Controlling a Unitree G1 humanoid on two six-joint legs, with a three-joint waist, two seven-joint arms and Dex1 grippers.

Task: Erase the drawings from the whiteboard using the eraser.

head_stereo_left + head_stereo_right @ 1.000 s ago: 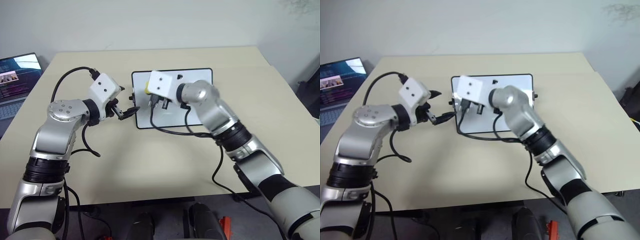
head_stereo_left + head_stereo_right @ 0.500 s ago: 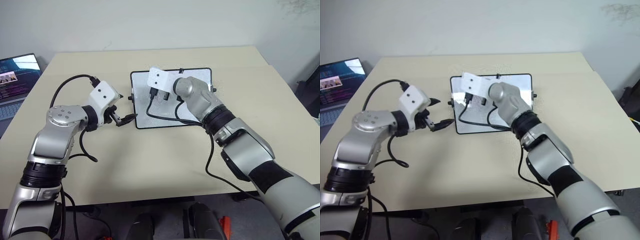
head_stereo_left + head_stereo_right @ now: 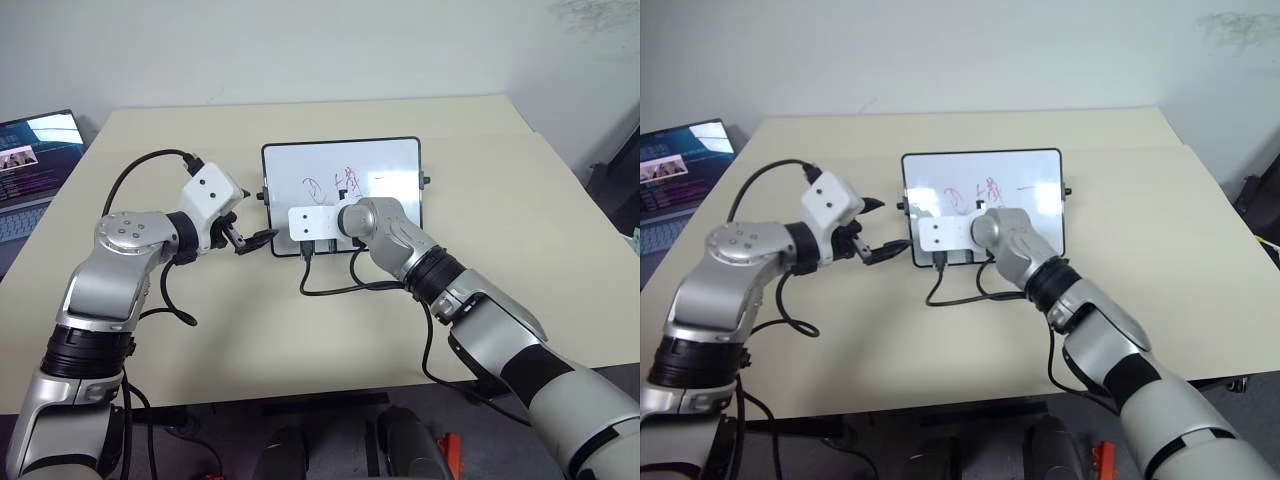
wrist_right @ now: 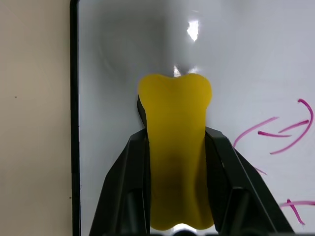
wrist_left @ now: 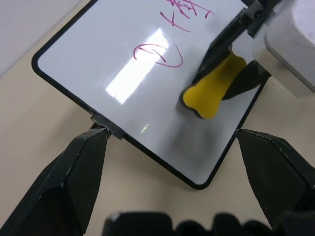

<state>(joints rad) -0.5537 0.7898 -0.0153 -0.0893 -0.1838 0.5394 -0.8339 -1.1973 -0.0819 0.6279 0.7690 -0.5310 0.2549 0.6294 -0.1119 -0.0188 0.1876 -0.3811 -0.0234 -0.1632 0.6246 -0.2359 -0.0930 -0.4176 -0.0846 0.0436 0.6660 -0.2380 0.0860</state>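
One glossy white whiteboard with a thin black frame [image 3: 395,150] lies flat mid-table, bearing one row of thin red marker drawings [image 3: 335,184]. One yellow, dark-sided eraser block [image 4: 174,147], seen in both wrist views, is pinched by the right gripper [image 4: 174,147] on the board's near-left area. The left gripper [image 5: 182,167] is spread at the board's near-left corner, one finger near the frame's knob.

R gripper [image 4: 174,147], jaws clamped on the eraser [image 4: 175,147], has dropped from above the board's far half to its near-left corner area; eraser now close over the whiteboard [image 3: 395,155] near the front edge, contact unclear. R arm no longer covers the board's middle, so the drawings [image 3: 335,184], red loops and strokes, are now exposed, prev. hidden behind the wrist. Cable now trails onto the surface [image 3: 300,330] in front of the board.
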